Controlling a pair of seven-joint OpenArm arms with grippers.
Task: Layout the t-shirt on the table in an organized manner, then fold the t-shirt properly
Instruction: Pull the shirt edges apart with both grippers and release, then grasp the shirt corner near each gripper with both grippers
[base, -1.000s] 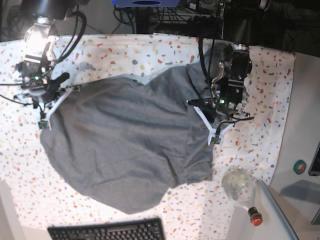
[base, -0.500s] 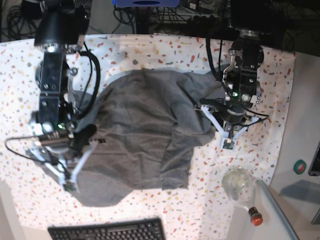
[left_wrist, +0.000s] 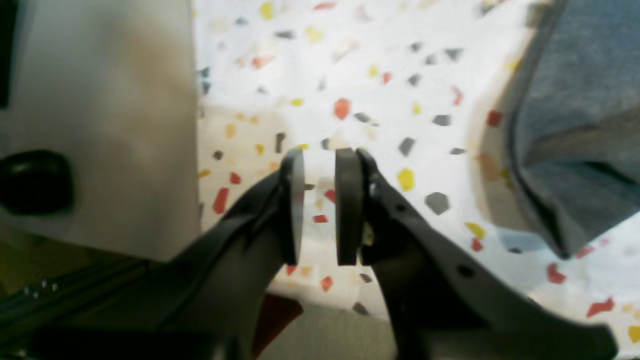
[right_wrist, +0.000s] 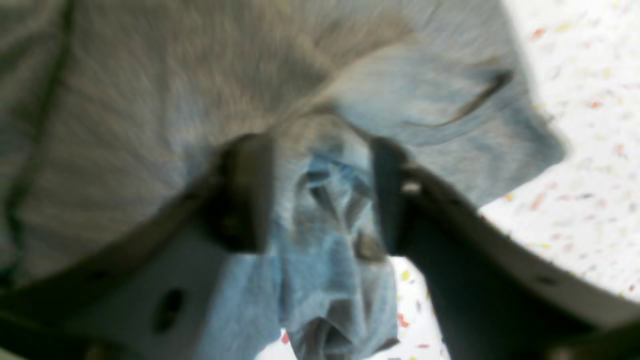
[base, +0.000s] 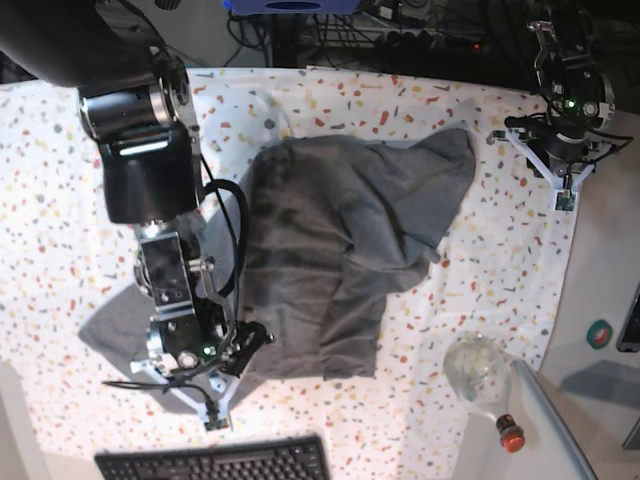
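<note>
- The table (base: 320, 110) fills most of the base view; its white cloth is flecked red, yellow, grey and orange. A plain grey surface (base: 610, 270) adjoins it on the base view's right.
- The t-shirt (base: 330, 270) lies on the table, roughly mid-table, crumpled and partly doubled over itself. One lobe reaches toward the far right of the base view, and a flap of it shows past the right arm near the view's lower left. Not spread flat.
- Right arm (base: 150, 170): a big dark housing runs down the left of the base view and ends low over the near edge of the t-shirt.
- Right gripper (right_wrist: 320, 195): the jaws are spread, with bunched grey-blue fabric lying in the gap between them. The wrist view is blurred, and the pads do not look pressed onto the cloth. Whether either pad touches the fabric cannot be told.
- Left gripper (left_wrist: 320, 205): it sits at the far right edge of the table in the base view, well apart from the main bulk of the t-shirt. The two pads stand parallel with a narrow gap between them. Nothing is in the gap; only speckled cloth shows behind it.
- In the left wrist view a hem of the t-shirt shows at upper right, clear of the pads.
- A keyboard (base: 215, 462) lies at the bottom edge of the base view, just beyond the table's near side.
- A clear round glass object (base: 477, 368) sits near the table's lower right corner, with a small red knob (base: 511, 437) just beside it.
</note>
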